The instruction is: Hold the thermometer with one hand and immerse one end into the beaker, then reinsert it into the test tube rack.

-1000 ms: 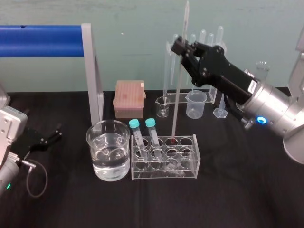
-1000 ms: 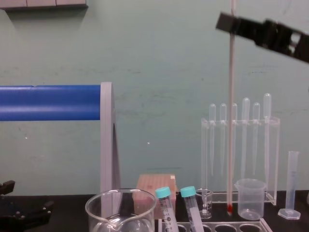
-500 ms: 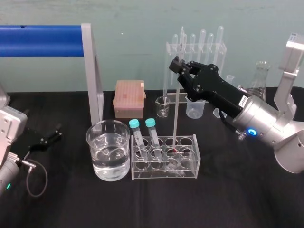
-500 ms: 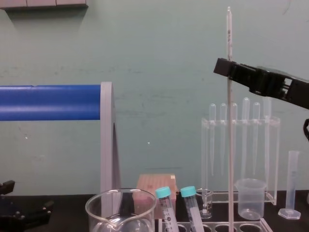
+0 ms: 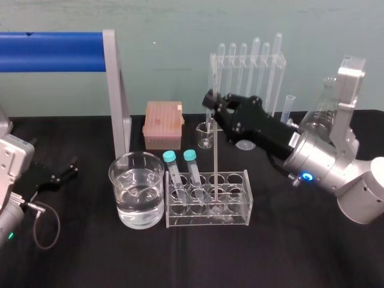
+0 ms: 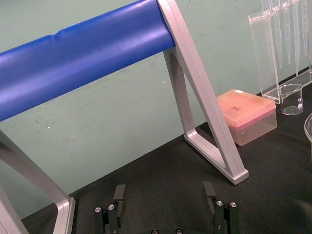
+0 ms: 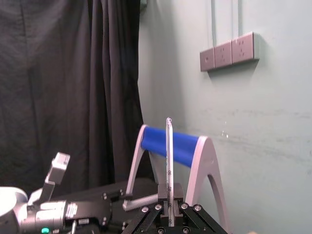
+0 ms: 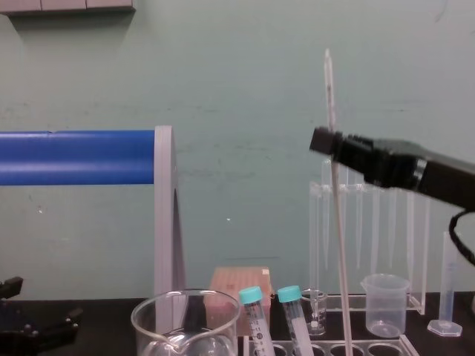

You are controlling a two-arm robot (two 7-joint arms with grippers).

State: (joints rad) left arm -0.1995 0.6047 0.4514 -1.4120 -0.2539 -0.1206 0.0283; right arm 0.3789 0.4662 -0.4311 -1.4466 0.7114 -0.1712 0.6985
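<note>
The thermometer's [image 5: 215, 162] lower end sits down inside a hole of the test tube rack [image 5: 237, 216], but the clear walls blur it and its red tip cannot be made out; in the chest view the bottom edge cuts the rod off. A small plastic beaker [image 5: 245, 144] is half hidden behind the right hand [image 5: 211, 103].

The rack stands near the middle of the desk [image 5: 288, 252], with the beaker [image 5: 119, 180] just beside its left end, partly filled with clear liquid. Two teal-capped tubes [image 5: 170, 157] lean in the rack's left holes, close to the rod. Toward the desk's back edge are a pink tip box [image 5: 163, 123] and a pipette stand [image 5: 247, 60].

The right hand reaches in from the right, fingers level and clamped on the thermometer's upper part, so the rod's top stands above them, leaning slightly. The left hand [image 6: 165, 194] lies low near the desk's left edge, fingers [image 6: 119, 192] spread apart, holding nothing.
</note>
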